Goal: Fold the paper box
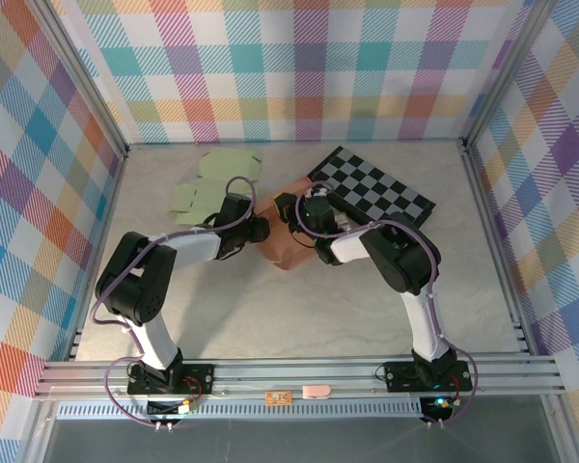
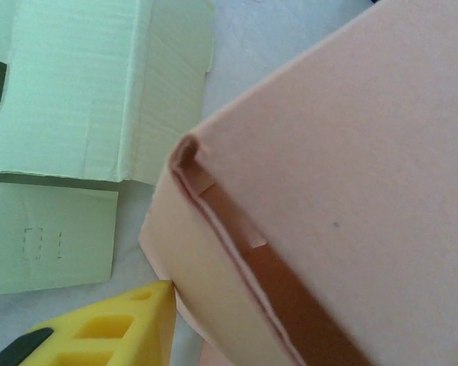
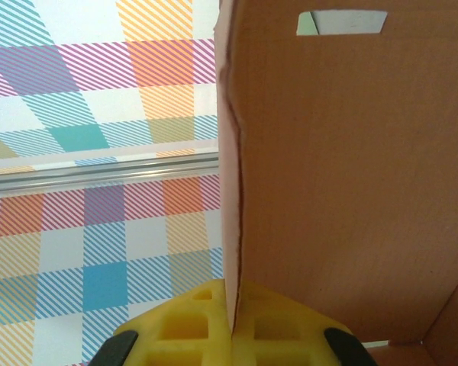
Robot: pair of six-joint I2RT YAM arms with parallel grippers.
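- The right gripper (image 3: 233,324) pinches a wall of the brown paper box (image 3: 343,175); a hard pull could crease it.
- The left gripper (image 1: 257,230), which is part open, could knock the side flap (image 2: 206,282) loose.

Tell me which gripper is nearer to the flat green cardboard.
Left. The left gripper sits just right of the green cardboard, at the brown box's left edge; the right gripper is farther off, across the box.

From above and behind the arm bases (image 1: 417,371), your top external view looks down over the whole desk (image 1: 299,318). Your left wrist view looks down at close range, your right wrist view sideways toward the plaid wall (image 3: 99,229); all three share the paper box (image 1: 286,251).
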